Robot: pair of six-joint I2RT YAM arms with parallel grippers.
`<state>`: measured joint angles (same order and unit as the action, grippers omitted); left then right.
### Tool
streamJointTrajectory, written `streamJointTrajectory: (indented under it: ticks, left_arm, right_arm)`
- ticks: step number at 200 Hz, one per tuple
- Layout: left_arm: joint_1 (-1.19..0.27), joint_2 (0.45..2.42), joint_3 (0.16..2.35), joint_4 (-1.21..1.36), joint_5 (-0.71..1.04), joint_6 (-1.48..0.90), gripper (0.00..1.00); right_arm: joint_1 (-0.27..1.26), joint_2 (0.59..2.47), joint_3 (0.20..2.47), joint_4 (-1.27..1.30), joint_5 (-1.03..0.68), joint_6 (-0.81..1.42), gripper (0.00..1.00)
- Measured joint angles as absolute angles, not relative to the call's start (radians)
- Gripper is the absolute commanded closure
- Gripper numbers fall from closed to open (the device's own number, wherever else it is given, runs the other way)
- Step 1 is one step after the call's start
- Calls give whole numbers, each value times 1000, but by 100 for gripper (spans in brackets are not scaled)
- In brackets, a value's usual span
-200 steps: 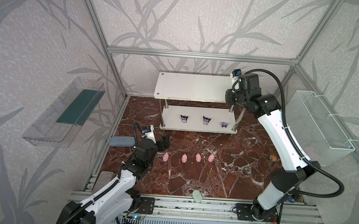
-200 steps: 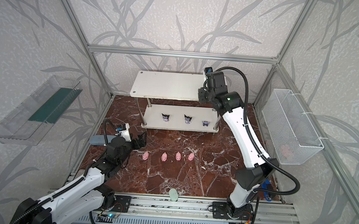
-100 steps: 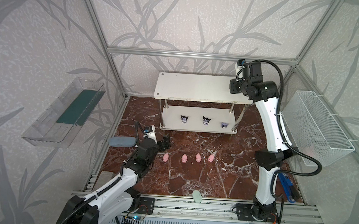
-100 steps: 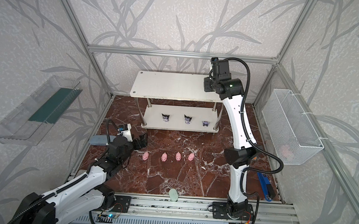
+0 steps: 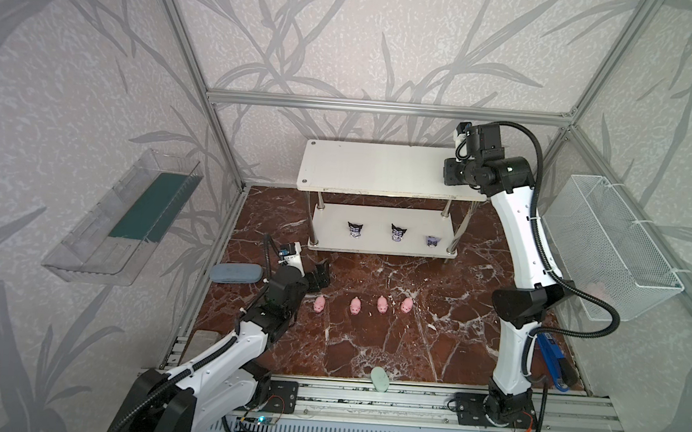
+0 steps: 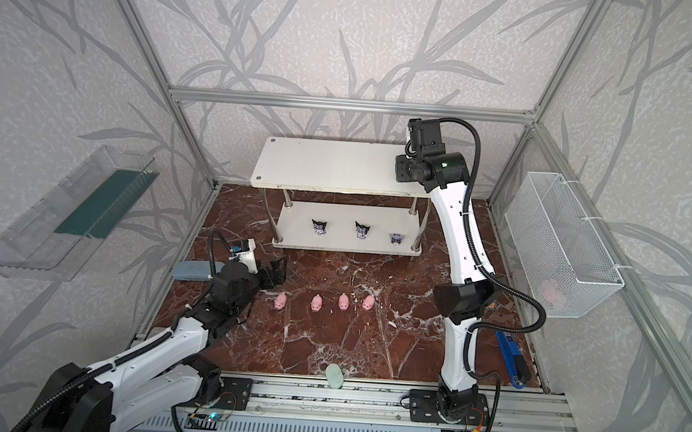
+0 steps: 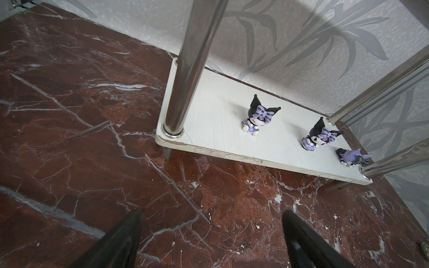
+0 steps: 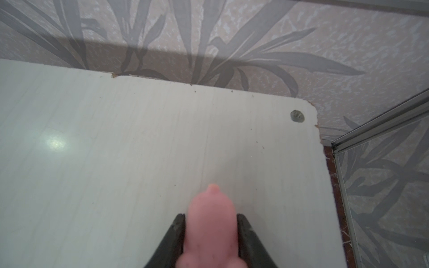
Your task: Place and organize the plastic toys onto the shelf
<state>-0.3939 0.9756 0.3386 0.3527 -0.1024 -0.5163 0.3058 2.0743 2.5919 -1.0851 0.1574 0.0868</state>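
Right gripper (image 8: 210, 216) around pig (image 8: 210, 234), long axis outward

Lab test cell, aluminium frame (image 5: 385, 106)

White two-tier shelf (image 5: 381, 169), three dark purple figurines (image 5: 397, 233) on its lower board (image 5: 371, 243) (rightmost toppled), four pink pigs (image 5: 355, 306) rowed on the floor (image 5: 368, 343) in front, fifth pig (image 8: 210, 204) in right gripper (image 8: 211, 219) over top board (image 8: 116, 139).

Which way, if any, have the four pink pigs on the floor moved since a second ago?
No. The four pink pigs lie in the same row, equally far from the front edge of the shelf.
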Motion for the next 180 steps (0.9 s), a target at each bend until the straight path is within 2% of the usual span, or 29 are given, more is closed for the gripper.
streamJointTrajectory:
  ticks: [51,84,99,121,180]
  left_arm:
    - [-394,980,339,353,-103,-517,8]
    - [-394,979,339,353,-103,-517,8]
    - [-394,978,339,352,-104,-517,8]
    - [-394,975,339,352,-105,-517,8]
    - [-394,977,339,350,-115,-516,8]
  right_arm:
    - [302,2059,2574,-1074,139,81,45]
    - [304,1981,2498,-1050,88,69,43]
    - [317,1882,2377,-989,78,54,42]
    - [350,1634,2064,-810,78,31,38]
    - [465,1060,1513,-514,105,36,38]
